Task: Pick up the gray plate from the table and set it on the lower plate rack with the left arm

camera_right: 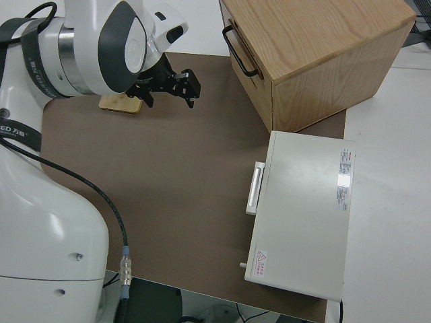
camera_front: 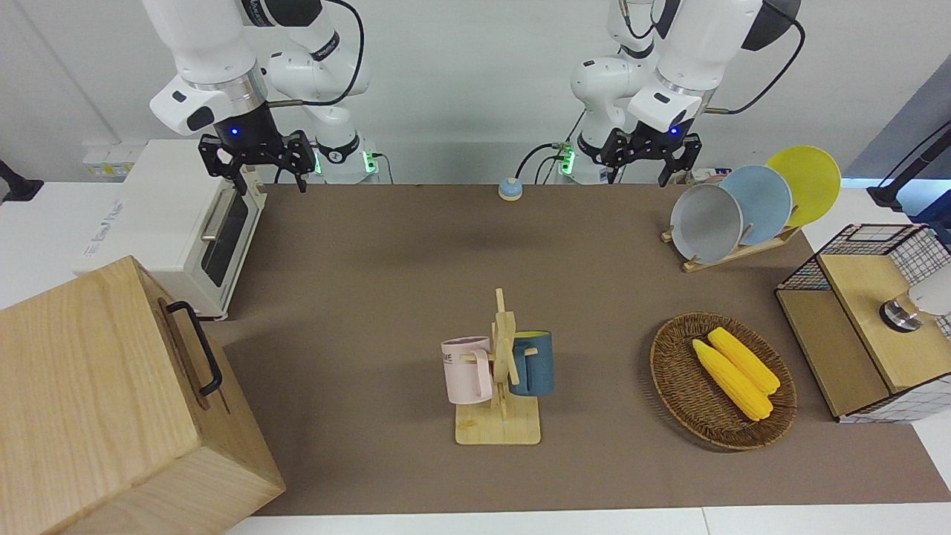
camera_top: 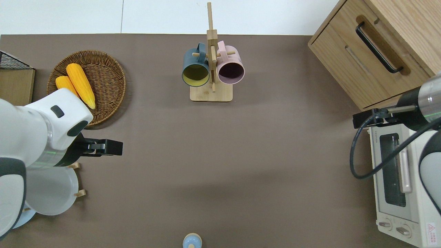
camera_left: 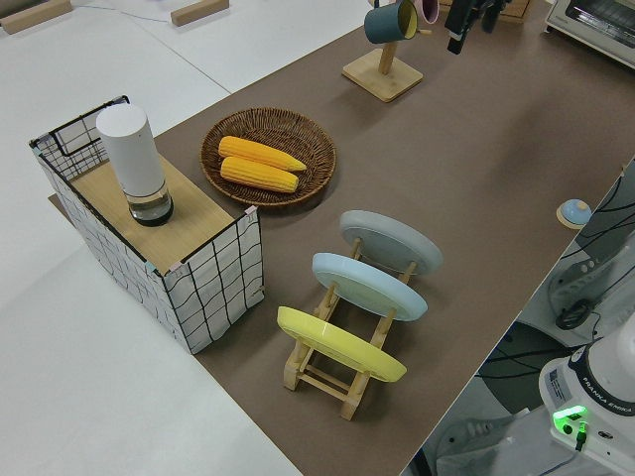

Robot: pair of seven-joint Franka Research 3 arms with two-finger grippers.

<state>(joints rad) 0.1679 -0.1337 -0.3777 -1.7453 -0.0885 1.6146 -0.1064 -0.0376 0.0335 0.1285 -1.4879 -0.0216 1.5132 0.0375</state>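
The gray plate [camera_front: 706, 223] [camera_top: 51, 191] [camera_left: 392, 241] stands tilted in the lowest slot of the lower plate rack [camera_front: 735, 254] [camera_left: 327, 375], at the left arm's end of the table. It leans next to a light blue plate [camera_front: 761, 200] and a yellow plate [camera_front: 806, 182] in the higher slots. My left gripper [camera_front: 652, 167] [camera_top: 106, 147] hangs open and empty in the air, over bare table between the rack and the basket, clear of the plate. The right arm is parked, its gripper [camera_front: 256, 174] [camera_right: 168, 94] open.
A wicker basket [camera_front: 669, 371] holding two corn cobs lies farther from the robots than the rack. A wire crate [camera_front: 862, 327] stands at the table's end beside it. A mug stand [camera_front: 501, 386] with two mugs, a toaster oven [camera_front: 171, 215], a wooden cabinet [camera_front: 96, 401] and a small blue bell [camera_front: 510, 189] are also here.
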